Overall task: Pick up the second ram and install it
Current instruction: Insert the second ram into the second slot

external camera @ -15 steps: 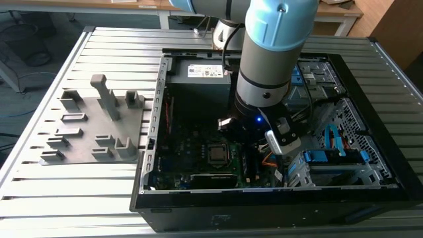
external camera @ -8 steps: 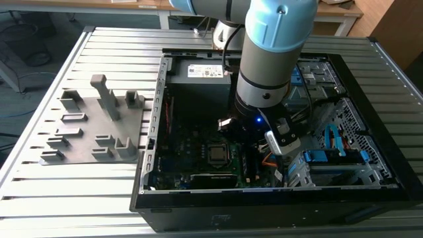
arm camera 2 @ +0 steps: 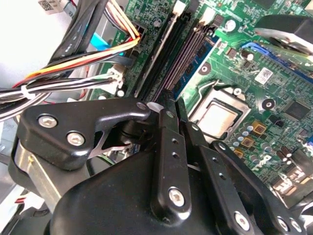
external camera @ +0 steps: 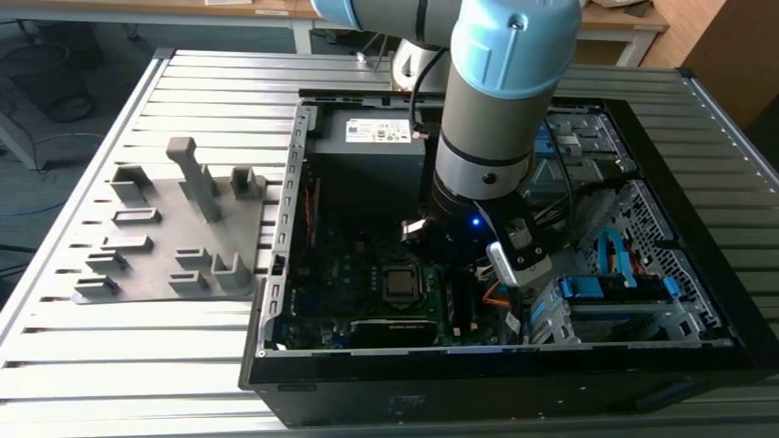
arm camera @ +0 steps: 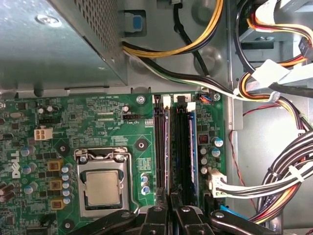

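I'm down inside the open black computer case [external camera: 681,351], claw [arm camera: 171,213] hanging right at the end of the row of long black memory slots [arm camera: 181,147] beside the silver processor [arm camera: 100,188]. A thin pale edge runs along the slot in line with me. I take that for the second ram [arm camera: 164,147], but I can't be sure, nor tell whether I'm clamped on it. To do this well, I judge: stay square, press straight down. White print marks the green motherboard [arm camera: 98,117]; I'm leaving it unread.
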Robot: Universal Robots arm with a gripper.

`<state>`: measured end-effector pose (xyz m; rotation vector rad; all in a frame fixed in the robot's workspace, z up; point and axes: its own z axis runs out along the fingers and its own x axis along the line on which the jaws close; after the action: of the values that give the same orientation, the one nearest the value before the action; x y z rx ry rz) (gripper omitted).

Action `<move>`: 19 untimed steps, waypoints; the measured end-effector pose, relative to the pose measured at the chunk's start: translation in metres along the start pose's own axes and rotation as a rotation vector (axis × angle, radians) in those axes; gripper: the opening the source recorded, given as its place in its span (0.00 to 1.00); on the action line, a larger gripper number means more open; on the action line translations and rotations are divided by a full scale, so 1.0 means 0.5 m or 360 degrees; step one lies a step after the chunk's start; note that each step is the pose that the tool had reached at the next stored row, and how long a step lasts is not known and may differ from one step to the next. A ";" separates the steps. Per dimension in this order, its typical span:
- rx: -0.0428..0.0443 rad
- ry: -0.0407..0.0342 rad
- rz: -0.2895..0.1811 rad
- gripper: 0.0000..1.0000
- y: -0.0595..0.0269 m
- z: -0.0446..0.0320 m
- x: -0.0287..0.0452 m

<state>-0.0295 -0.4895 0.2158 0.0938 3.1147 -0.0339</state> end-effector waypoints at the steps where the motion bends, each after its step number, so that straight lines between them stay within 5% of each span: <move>1: 0.0004 0.0000 0.0000 0.14 0.000 0.000 0.000; 19: 0.0016 -0.0001 0.0000 0.14 0.007 0.002 0.000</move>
<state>-0.0290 -0.4860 0.2147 0.0939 3.1142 -0.0499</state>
